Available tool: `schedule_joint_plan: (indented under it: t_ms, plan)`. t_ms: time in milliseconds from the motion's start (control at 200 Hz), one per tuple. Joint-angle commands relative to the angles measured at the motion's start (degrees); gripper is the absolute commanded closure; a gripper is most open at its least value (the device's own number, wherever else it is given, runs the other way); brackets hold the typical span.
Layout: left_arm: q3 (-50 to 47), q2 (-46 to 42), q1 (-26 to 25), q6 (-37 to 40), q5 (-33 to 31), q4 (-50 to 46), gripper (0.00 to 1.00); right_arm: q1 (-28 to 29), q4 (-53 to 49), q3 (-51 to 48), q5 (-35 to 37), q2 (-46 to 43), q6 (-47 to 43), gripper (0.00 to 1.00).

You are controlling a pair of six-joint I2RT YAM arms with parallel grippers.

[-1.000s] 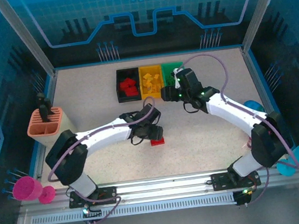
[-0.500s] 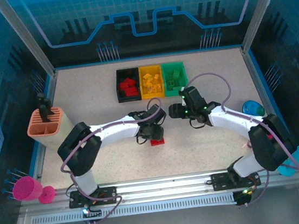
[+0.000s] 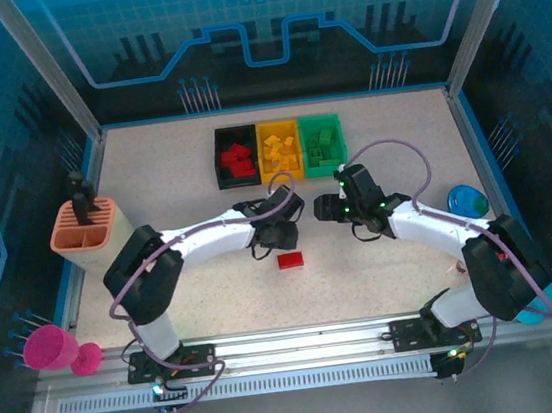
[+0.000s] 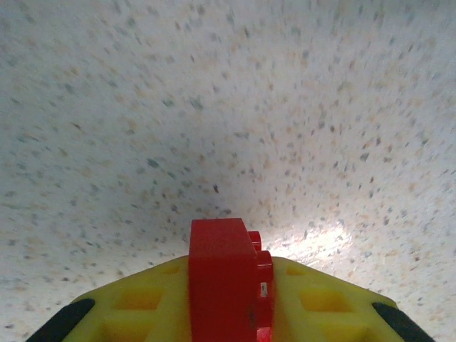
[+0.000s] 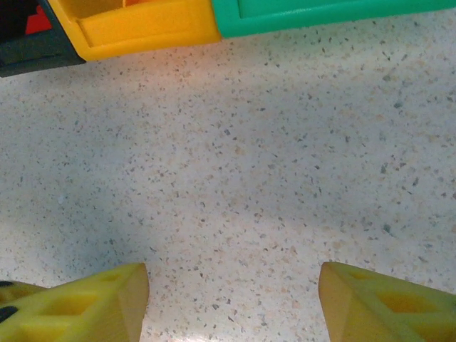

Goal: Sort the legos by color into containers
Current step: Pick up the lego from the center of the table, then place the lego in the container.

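the table (image 3: pixel 151 171) is pale beige, speckled all over with dark grey and orange flecks. at upper centre of the top view sit a black bin (image 3: pixel 240 182), a yellow bin (image 3: pixel 282 176) and a green bin (image 3: pixel 320 171), with red bricks (image 3: pixel 238 157), yellow-orange bricks (image 3: pixel 279 150) and green bricks (image 3: pixel 321 145) inside to match. the loose brick (image 3: pixel 290 259) at centre frame is red. the gripped brick (image 4: pixel 224 278) is glossy red between yellow left fingers (image 4: pixel 313 306) with black patches at the bottom corners. the right fingers (image 5: pixel 85 303) are the same yellow. the left arm (image 3: pixel 200 246) and right arm (image 3: pixel 435 229) are white with black joints and purple cables (image 3: pixel 389 144). the holder (image 3: pixel 83 235) at left is salmon-pink, the cup (image 3: pixel 54 350) at lower left magenta, the cups (image 3: pixel 467 200) at right light blue.
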Motion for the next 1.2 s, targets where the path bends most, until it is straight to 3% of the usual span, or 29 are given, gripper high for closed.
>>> schedule_joint_plan:
  t_ms: [0,305,565,1196]
  plan:
    - [-0.05,-4.47,3.7,1.41,0.36,1.92,0.72,-0.31,1.39,-1.44,-0.26,-1.09,1.25,0.35]
    - [0.29,-10.53,17.53,1.29,6.04,6.71,0.7,0.88,2.51,-4.56,-0.31,-0.86,2.55,0.35]
    - [7.36,-4.7,25.24,1.87,6.49,9.5,0.7,2.81,2.82,-4.84,-0.32,0.11,3.19,0.36]
    - [24.73,13.86,30.69,4.16,6.43,9.43,0.67,6.44,1.1,-3.89,0.73,-0.63,2.94,0.36]
